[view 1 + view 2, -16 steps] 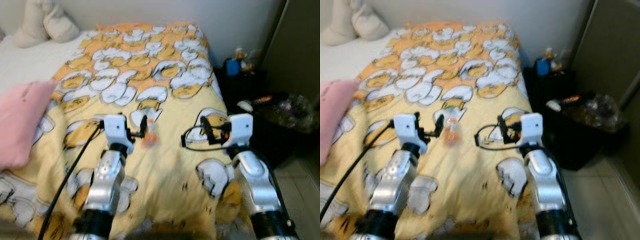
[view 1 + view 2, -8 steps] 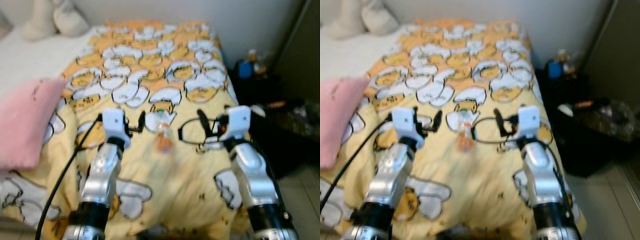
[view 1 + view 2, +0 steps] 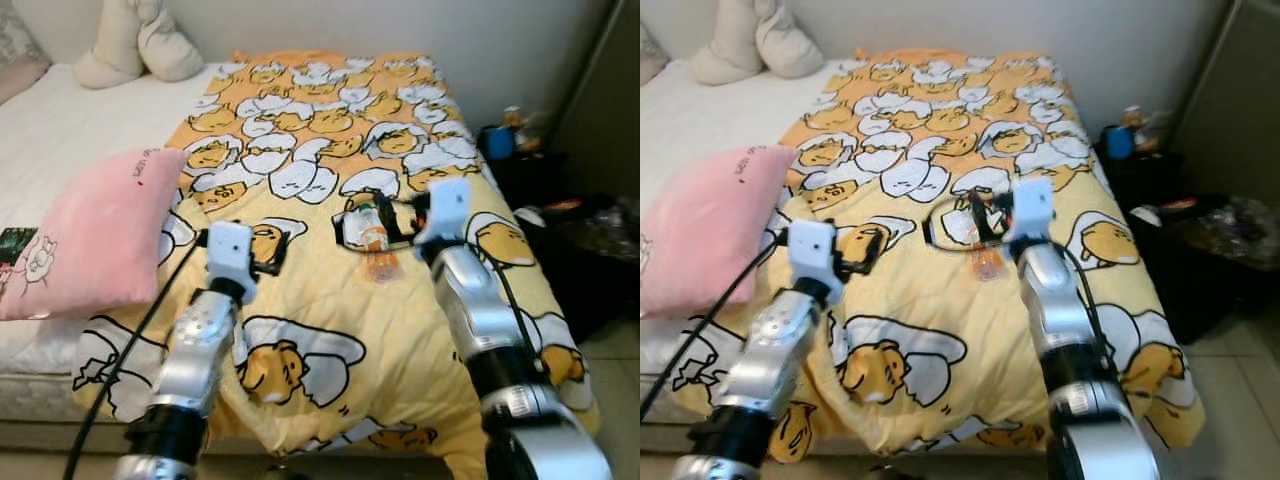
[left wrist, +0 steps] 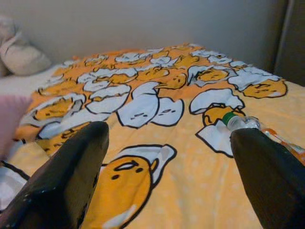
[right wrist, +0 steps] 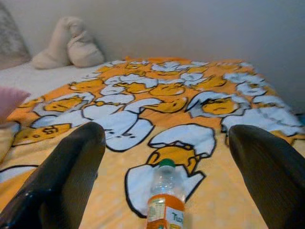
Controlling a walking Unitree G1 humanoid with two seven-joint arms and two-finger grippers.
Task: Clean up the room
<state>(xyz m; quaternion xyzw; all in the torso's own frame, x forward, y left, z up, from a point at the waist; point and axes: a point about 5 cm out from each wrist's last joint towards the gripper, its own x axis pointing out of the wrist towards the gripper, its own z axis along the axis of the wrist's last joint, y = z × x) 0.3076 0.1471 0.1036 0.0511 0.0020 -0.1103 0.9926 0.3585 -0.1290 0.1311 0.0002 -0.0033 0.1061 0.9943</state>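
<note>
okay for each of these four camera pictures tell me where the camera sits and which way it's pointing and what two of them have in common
Left eye view: on the head, looking down at the bed; both silver arms, left gripper.
Right eye view: same head camera's other eye, same scene; right gripper.
Left wrist view: on the left wrist, along its open black fingers across the blanket.
Right wrist view: on the right wrist, between open jaws, at the bottle.
Shared: both wrist views show the green-capped bottle and the cream pillow.

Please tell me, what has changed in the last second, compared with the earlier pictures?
The robot has come nearer to the bed, so the whole view has shifted. The right claw has moved toward the bottle and is now open around it, not yet closed. The left claw is still open over the blanket, holding nothing. The bottle still lies on the blanket.
</note>
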